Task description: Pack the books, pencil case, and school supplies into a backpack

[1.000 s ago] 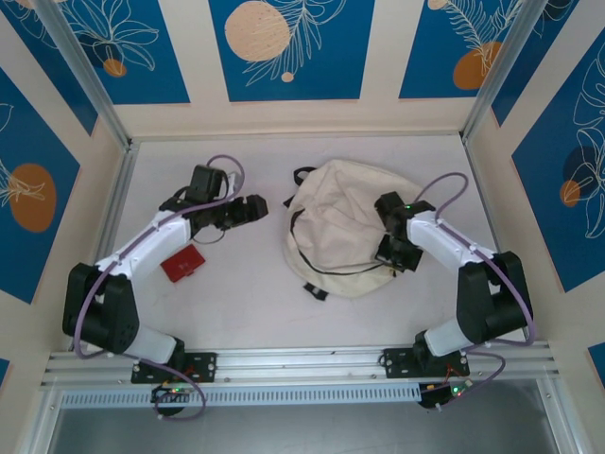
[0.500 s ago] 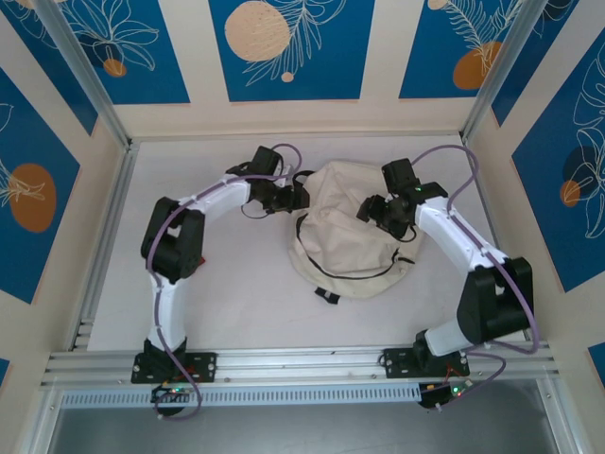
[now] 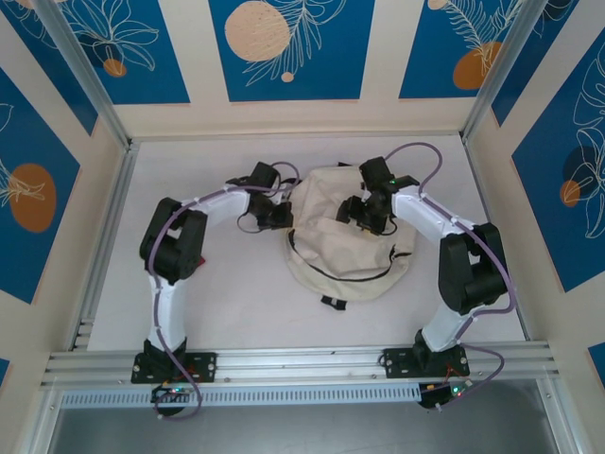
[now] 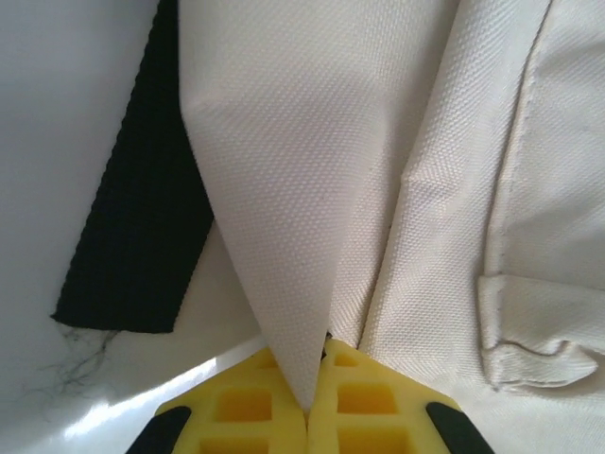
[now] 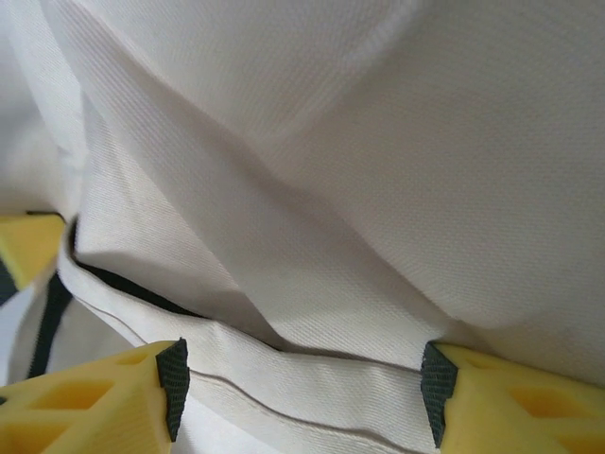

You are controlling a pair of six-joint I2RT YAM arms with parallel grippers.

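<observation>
The cream-beige backpack (image 3: 345, 251) lies slumped in the middle of the table, its dark zipper line curving across the front. My left gripper (image 3: 281, 214) is at the bag's left edge. In the left wrist view the left gripper (image 4: 307, 383) is shut on a pointed fold of the canvas (image 4: 284, 189), beside a black strap (image 4: 142, 218). My right gripper (image 3: 355, 212) rests on the bag's upper middle. In the right wrist view the right gripper (image 5: 302, 390) is open, its pads (image 5: 172, 388) wide apart over a seamed band of canvas (image 5: 302, 369). The books are out of view.
A black strap end (image 3: 333, 303) sticks out at the bag's near edge. Aluminium rails (image 3: 104, 218) and patterned walls close in the white table (image 3: 236, 303) on three sides. Bare table lies in front of the bag and to its left.
My left arm swung from the table's left side over to the bag's left edge. My right gripper moved from the bag's right side onto its top. The bag changed shape slightly.
</observation>
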